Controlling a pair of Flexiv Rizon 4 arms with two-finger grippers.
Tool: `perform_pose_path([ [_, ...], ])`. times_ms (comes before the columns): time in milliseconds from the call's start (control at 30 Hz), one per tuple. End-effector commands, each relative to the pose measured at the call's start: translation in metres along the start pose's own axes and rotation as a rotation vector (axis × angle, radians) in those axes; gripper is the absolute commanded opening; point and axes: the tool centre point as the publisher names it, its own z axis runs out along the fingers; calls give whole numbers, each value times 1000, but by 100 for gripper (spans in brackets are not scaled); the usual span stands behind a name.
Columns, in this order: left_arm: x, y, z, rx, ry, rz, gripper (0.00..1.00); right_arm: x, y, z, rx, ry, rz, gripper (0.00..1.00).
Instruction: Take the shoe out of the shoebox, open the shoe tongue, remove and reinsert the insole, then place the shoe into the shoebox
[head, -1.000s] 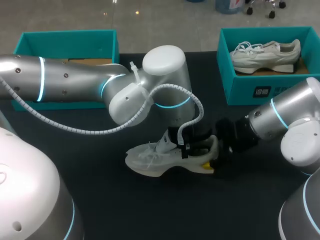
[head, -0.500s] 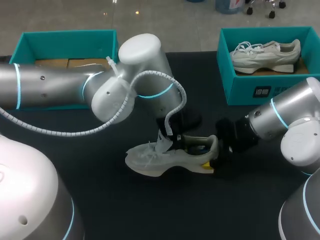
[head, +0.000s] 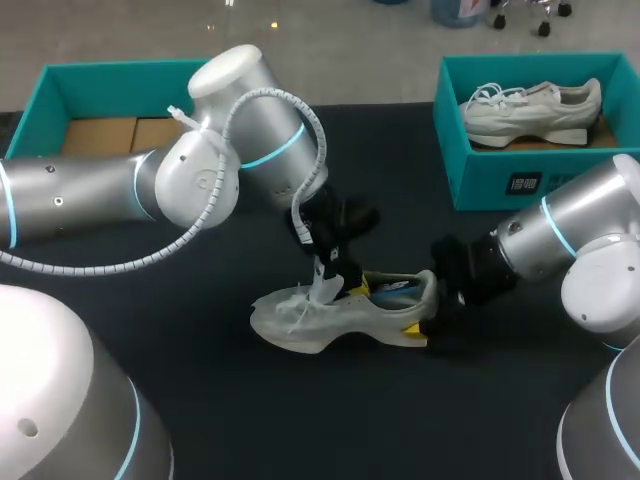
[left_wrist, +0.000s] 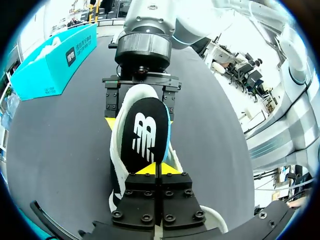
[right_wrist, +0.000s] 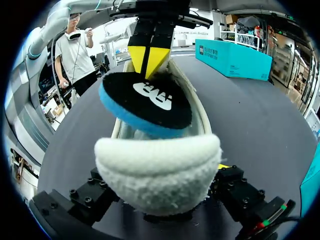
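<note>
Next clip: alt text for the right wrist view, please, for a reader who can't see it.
A black, blue-edged insole sticks up half out of a white fabric shoe, pinched at its far end by the left claw. The right claw grips the shoe's padded heel from both sides on a dark table. A teal cardboard shoebox sits beyond.

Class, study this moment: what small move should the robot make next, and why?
Probably keep the left hand low, easing the black, blue-edged foam insole toward the heel to seat it in the white mesh sneaker. That hand pinches the insole, whose heel end sits above the collar; the right hand clamps the sneaker's heel, steadying it.
</note>
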Motion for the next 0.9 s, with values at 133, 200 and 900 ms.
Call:
perform_pose_path([
  [133,3,-13,3,20,12,20,0,1,-2,5,3,-1,0,0],
  [200,2,-17,2,35,20,25,0,1,-2,5,3,-1,0,0],
  [900,8,-21,2,16,-58,38,19,1,-2,5,3,-1,0,0],
])
